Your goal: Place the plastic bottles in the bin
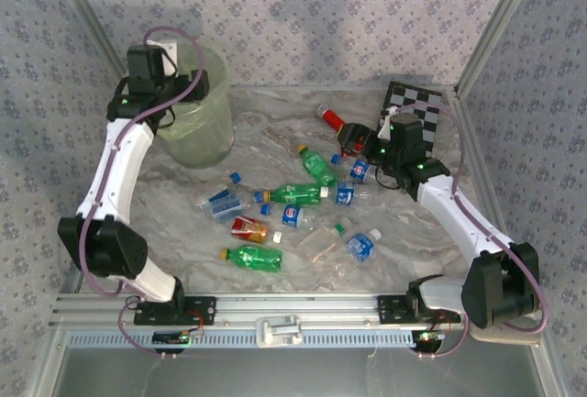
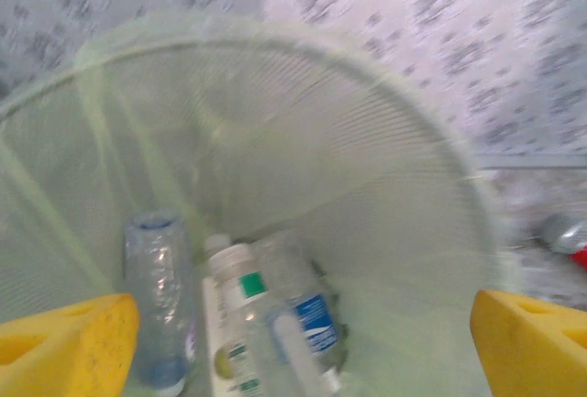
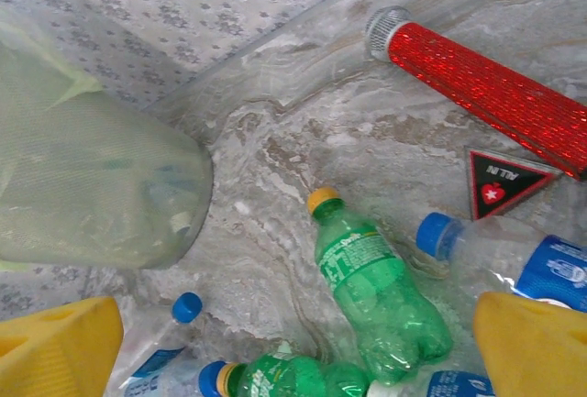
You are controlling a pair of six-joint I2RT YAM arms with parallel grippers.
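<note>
The pale-green bin [image 1: 197,117] stands at the back left. My left gripper [image 1: 179,81] hangs over its mouth, open, with nothing between its yellow fingers [image 2: 64,342]. Inside the bin [image 2: 385,159] lie three clear bottles: one with a blue label [image 2: 307,314], one with a green label [image 2: 234,310] and a crumpled one [image 2: 158,296]. Several plastic bottles [image 1: 295,194] lie scattered mid-table. My right gripper [image 1: 362,154] is open, well above them. A green bottle with an orange cap [image 3: 376,287] lies between and below its fingers [image 3: 527,347], untouched.
A red cylinder [image 3: 486,85] lies at the back right, near the checkerboard [image 1: 413,104]. A black triangular sticker [image 3: 500,181] lies on the marble table [image 1: 275,131]. Patterned walls and metal posts close the back and sides. The bin [image 3: 83,186] appears left in the right wrist view.
</note>
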